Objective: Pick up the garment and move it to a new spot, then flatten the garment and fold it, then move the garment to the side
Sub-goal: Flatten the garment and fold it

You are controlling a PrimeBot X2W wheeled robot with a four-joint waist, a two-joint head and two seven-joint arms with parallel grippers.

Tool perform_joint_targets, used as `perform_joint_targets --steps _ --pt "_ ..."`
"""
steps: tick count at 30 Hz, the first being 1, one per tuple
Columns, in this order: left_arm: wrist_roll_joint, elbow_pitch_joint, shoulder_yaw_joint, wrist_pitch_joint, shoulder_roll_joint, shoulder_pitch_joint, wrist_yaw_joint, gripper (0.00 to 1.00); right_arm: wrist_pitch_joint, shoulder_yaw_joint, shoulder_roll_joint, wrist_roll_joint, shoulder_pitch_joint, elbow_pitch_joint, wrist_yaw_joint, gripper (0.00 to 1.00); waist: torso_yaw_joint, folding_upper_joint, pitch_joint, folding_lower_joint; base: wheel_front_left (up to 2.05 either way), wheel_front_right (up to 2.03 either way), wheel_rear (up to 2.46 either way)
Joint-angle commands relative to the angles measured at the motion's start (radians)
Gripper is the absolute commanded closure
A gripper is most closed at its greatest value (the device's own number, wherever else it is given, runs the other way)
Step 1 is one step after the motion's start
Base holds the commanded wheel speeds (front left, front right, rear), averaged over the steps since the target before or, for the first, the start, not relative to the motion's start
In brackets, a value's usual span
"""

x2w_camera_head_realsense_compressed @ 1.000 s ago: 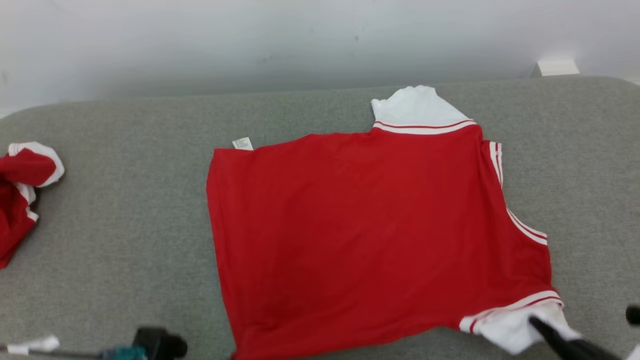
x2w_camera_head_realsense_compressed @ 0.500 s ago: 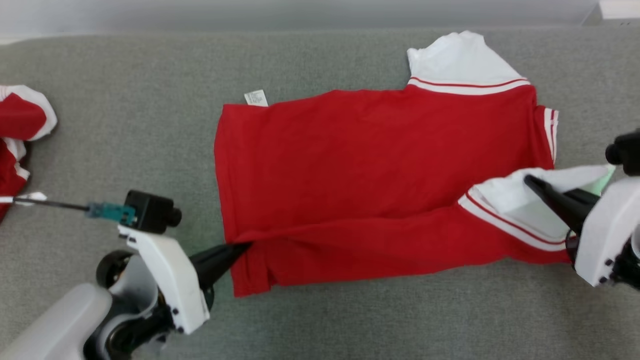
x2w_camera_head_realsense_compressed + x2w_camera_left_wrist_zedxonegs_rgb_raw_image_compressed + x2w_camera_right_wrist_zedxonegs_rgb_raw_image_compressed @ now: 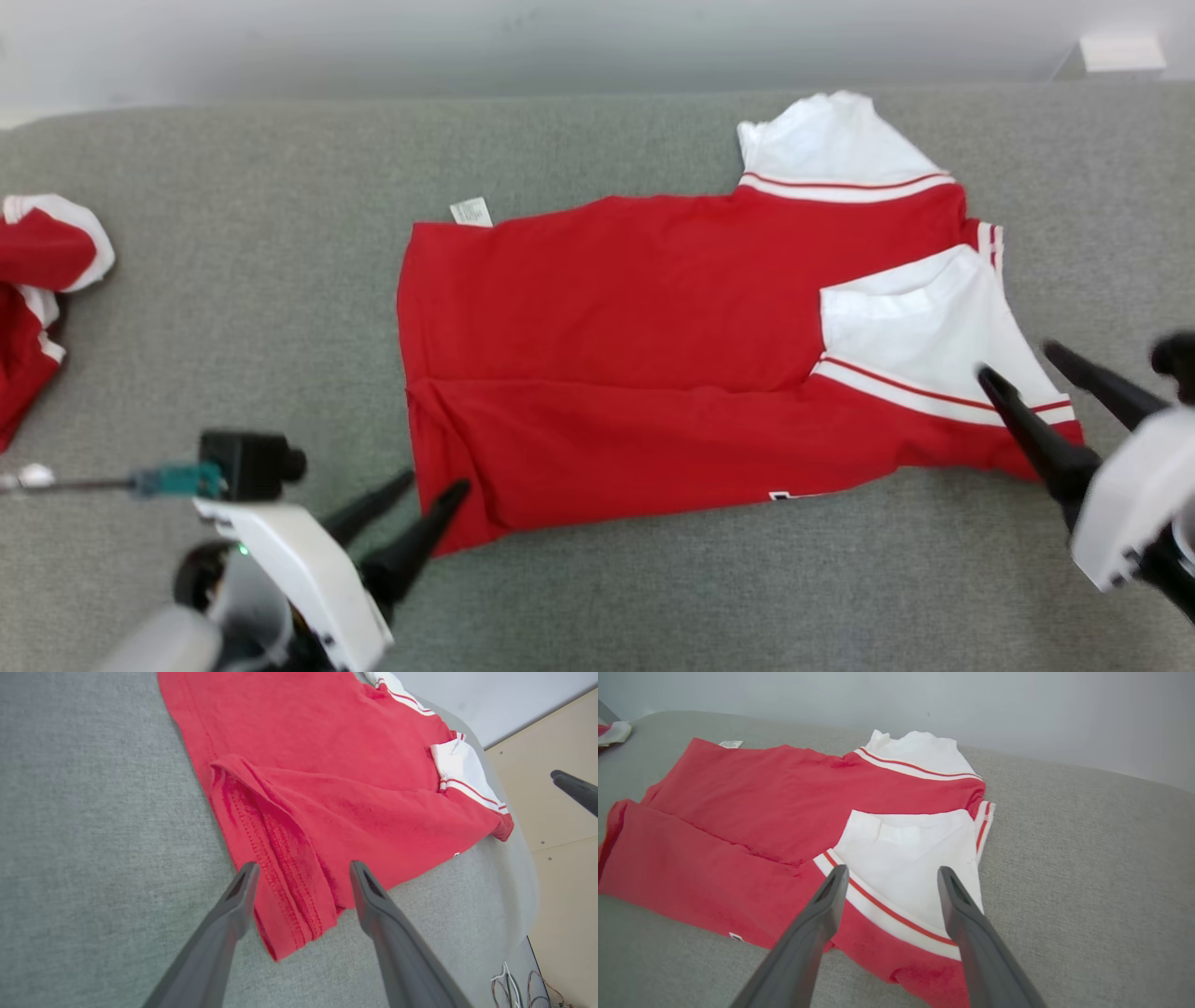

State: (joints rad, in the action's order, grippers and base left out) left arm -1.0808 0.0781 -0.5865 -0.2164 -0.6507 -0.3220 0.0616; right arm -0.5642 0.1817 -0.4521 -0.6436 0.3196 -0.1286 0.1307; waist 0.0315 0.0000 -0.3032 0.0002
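The garment (image 3: 653, 308) is a red shirt with white sleeves, lying spread on the grey padded table (image 3: 233, 280). Its near edge is folded over the body, and one white sleeve (image 3: 915, 336) rests on the red cloth. My left gripper (image 3: 435, 480) stands open at the near left corner, the folded hem (image 3: 280, 896) just below its fingertips (image 3: 303, 864). At the right end my right gripper (image 3: 1018, 360) is open just above the folded sleeve (image 3: 906, 858), with nothing between its fingers (image 3: 892, 869).
A second red and white garment (image 3: 37, 280) lies bunched at the table's far left edge. A pale wall runs along the back, with a small white box (image 3: 1120, 53) at the back right. The table's right edge (image 3: 523, 868) drops to a beige floor.
Both grippers have opened and let go of the garment's near edge. That edge and the white sleeve now lie folded over the red body. The head camera has also shifted.
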Motion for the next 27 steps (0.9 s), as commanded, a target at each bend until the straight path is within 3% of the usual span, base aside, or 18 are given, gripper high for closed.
perform_joint_targets --steps 1,9,14,20,27 --pt "0.009 0.022 -0.002 0.017 0.005 0.028 0.01 0.0 0.008 -0.017 -0.015 -0.005 -0.037 0.001 0.0 0.0 0.003 0.0 0.019 -0.0002 0.0 0.0 0.0" --pt "0.054 0.046 -0.044 0.058 0.065 0.057 0.063 0.0 0.022 -0.069 -0.034 0.049 -0.157 0.046 0.0 0.0 -0.004 0.0 0.013 -0.0002 0.0 0.0 0.0" --pt "0.1 0.007 -0.062 0.058 0.071 0.033 0.085 0.0 0.043 -0.061 -0.038 0.093 -0.164 0.068 0.0 0.0 0.002 0.0 -0.006 -0.0002 0.0 0.0 0.0" --pt "0.133 -0.038 -0.078 0.065 0.075 0.016 0.098 0.0 0.067 -0.038 -0.022 0.132 -0.141 0.095 0.0 0.0 0.009 0.0 -0.031 -0.0002 0.0 0.0 0.0" --pt "0.144 -0.105 -0.09 0.078 0.087 0.009 0.08 0.0 0.107 -0.035 -0.006 0.181 -0.103 0.152 0.0 0.0 0.0 0.0 -0.057 -0.0002 0.0 0.0 0.0"
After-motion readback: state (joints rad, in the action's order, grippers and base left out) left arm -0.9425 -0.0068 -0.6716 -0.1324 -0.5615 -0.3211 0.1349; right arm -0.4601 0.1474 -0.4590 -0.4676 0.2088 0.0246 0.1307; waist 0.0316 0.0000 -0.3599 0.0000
